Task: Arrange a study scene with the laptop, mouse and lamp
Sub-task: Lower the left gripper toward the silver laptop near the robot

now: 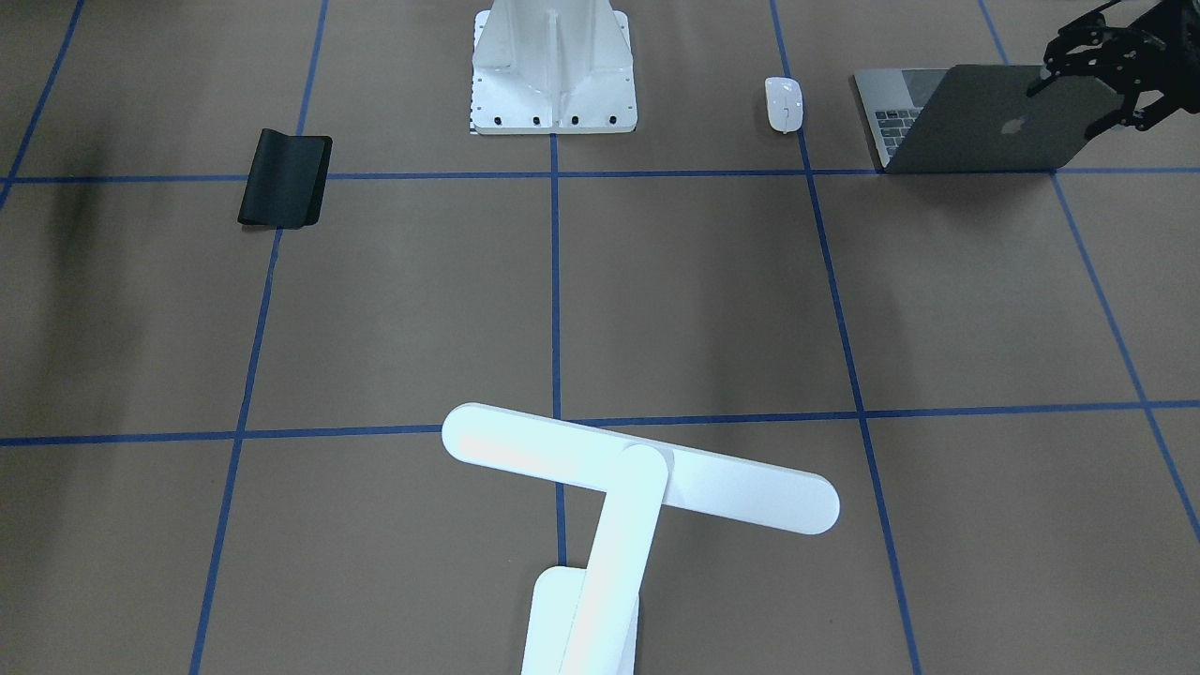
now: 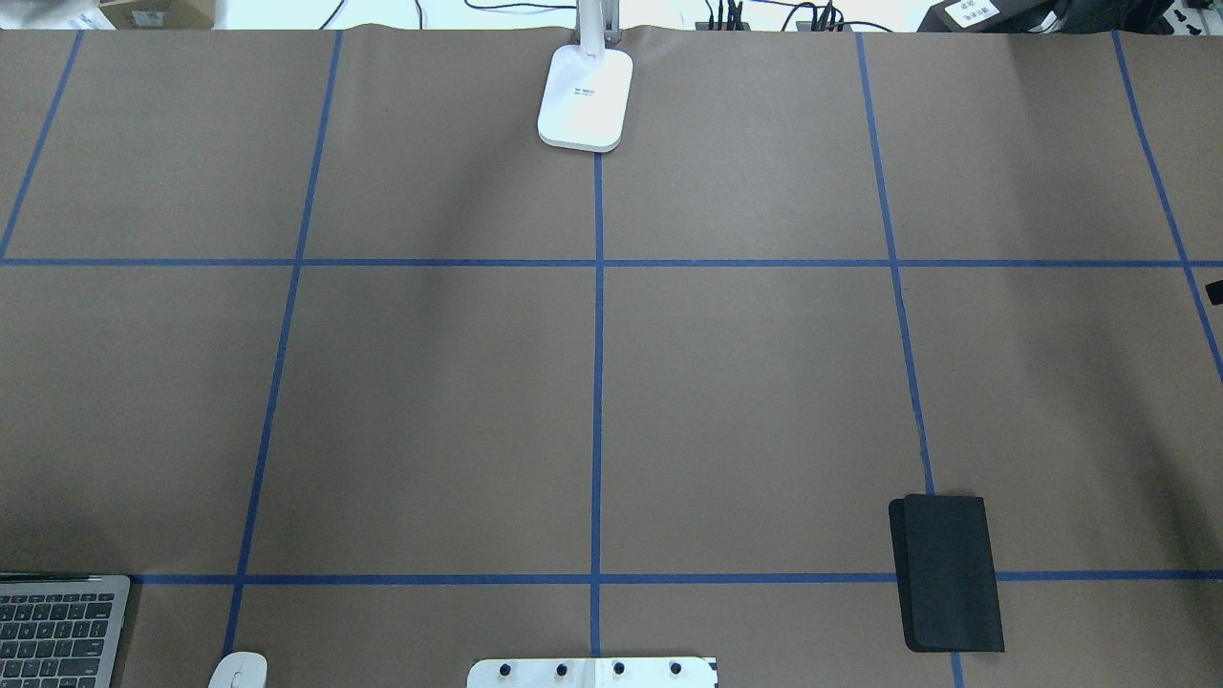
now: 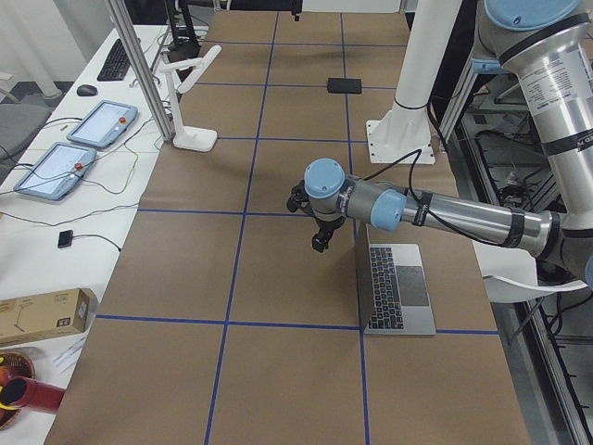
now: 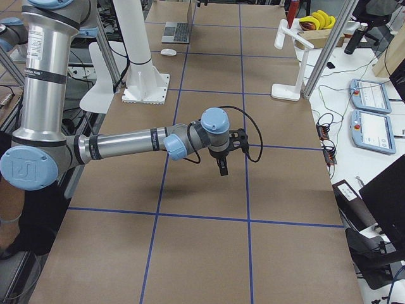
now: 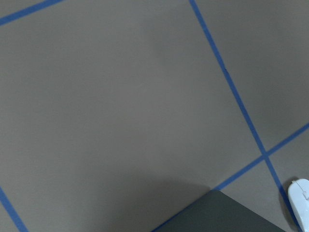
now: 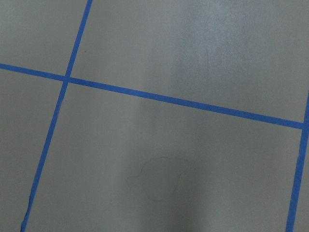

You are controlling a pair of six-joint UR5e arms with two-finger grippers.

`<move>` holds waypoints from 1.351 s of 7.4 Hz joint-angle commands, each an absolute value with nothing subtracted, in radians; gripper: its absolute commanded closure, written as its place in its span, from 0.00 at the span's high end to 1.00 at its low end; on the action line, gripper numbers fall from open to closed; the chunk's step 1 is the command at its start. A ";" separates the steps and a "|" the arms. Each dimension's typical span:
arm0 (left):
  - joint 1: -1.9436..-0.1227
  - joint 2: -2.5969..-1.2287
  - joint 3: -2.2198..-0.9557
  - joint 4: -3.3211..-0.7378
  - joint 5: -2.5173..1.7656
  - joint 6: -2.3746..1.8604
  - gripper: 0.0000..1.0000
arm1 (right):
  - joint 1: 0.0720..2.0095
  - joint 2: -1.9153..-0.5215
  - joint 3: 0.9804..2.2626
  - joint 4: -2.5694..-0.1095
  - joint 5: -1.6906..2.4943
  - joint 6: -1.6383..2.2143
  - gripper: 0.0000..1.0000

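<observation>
The laptop (image 1: 994, 122) stands open at the table's near left corner, its grey lid with the apple logo facing away from the robot, and its keyboard (image 2: 57, 631) shows in the overhead view. My left gripper (image 1: 1078, 98) hovers at the lid's top outer corner and looks open and empty. The white mouse (image 1: 784, 103) lies beside the laptop, toward the pedestal. The lamp (image 1: 637, 473) stands at the far middle edge, with its base (image 2: 585, 100) on the centre line. My right gripper (image 4: 222, 170) points down over bare table on the right side. It is open.
A black mouse pad (image 1: 284, 178) lies on the robot's near right. The white bolted pedestal (image 1: 553, 70) stands at the near middle edge. Blue tape lines grid the brown table (image 2: 745, 401). Tablets and cables lie beyond the far edge (image 4: 373, 95).
</observation>
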State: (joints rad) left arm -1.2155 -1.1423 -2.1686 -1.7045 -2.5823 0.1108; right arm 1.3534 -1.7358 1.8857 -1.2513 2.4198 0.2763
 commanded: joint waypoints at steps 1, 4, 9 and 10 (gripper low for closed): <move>-1.128 -1.106 -2.220 -1.706 -2.630 0.114 1.00 | 1.355 -1.741 1.884 -1.250 2.416 0.276 1.00; -1.014 -1.103 -2.224 -1.733 -2.655 0.114 1.00 | 1.356 -1.743 1.885 -1.252 2.410 0.275 1.00; -0.891 -1.103 -2.218 -1.815 -2.578 0.165 1.00 | 1.356 -1.738 1.885 -1.250 2.408 0.273 1.00; -0.888 -1.097 -2.215 -1.815 -2.553 0.196 1.00 | 1.356 -1.738 1.885 -1.250 2.408 0.273 1.00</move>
